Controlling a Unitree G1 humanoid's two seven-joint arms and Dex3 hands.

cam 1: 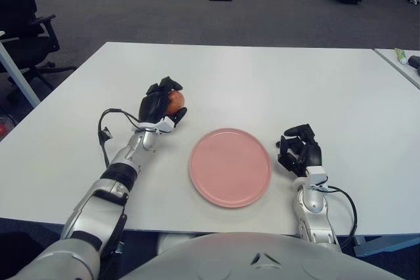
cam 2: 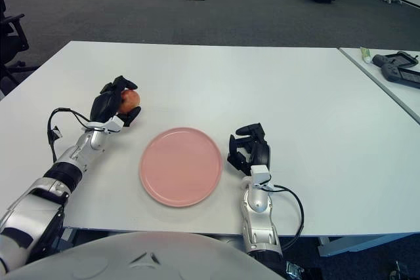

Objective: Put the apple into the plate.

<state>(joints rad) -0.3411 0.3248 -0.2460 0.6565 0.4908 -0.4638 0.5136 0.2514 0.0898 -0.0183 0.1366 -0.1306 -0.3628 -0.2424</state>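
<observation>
A red-orange apple (cam 1: 175, 101) is held in my left hand (cam 1: 163, 104), whose dark fingers curl around it a little above the white table (cam 1: 262, 77). The apple is up and to the left of the pink plate (cam 1: 230, 166), apart from its rim. The plate lies flat near the table's front edge with nothing on it. My right hand (cam 1: 300, 151) shows just right of the plate, fingers curled and holding nothing.
A black office chair (cam 1: 23, 24) stands off the table's far left corner. A second table (cam 2: 387, 70) at the right carries a dark controller (cam 2: 396, 67) and a small tube. Boxes and a small device lie on the floor far behind.
</observation>
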